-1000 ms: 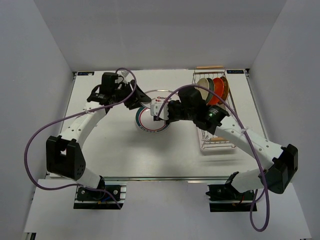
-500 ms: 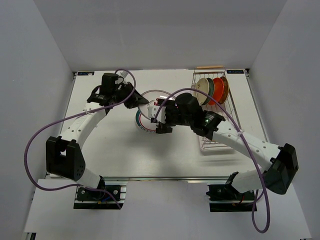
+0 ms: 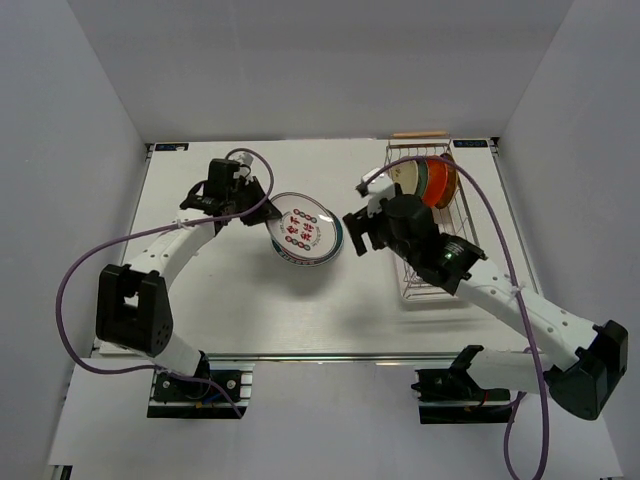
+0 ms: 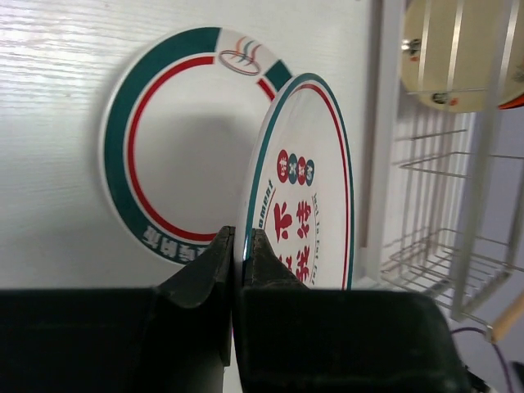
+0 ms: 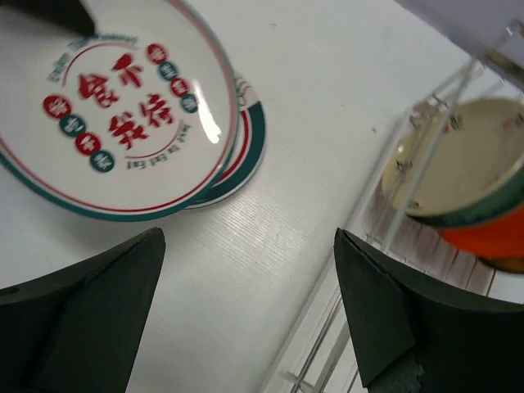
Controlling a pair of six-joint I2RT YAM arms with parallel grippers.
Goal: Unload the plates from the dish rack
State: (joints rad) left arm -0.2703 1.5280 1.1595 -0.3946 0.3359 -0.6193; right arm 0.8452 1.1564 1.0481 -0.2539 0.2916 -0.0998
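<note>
The left gripper (image 4: 241, 250) is clamping the near rim of a white plate (image 4: 307, 221) printed with red characters and coloured dots inside a teal and red edge, its two black fingers (image 4: 214, 262) pressing together with only the thin rim between them. That plate is hanging tilted off the table (image 3: 230, 300), its printed face turning up and toward the right arm, and it is overlapping a second plate (image 4: 188, 147), white with a broad green band and a red ring, which is lying flat on the table directly beneath and partly behind it. In the top view the held plate is sitting near the middle of the table, slightly left of centre, hiding most of the flat one. The right gripper (image 5: 247, 246) is hovering just to the right of both plates with its jaws standing wide apart and nothing between them; the bare white table is showing in the gap. Beyond it, at the right side of the table, the dish rack (image 3: 430, 285) is resting lengthwise, a silver wire basket with a light wooden handle (image 3: 418, 134) at its far end. At the far end of the rack, plates are standing upright on edge, packed close together: a cream plate (image 3: 407, 176) facing the arms, a teal plate (image 5: 483, 209) right behind it, and a red-orange plate (image 3: 440, 180) behind that.
</note>
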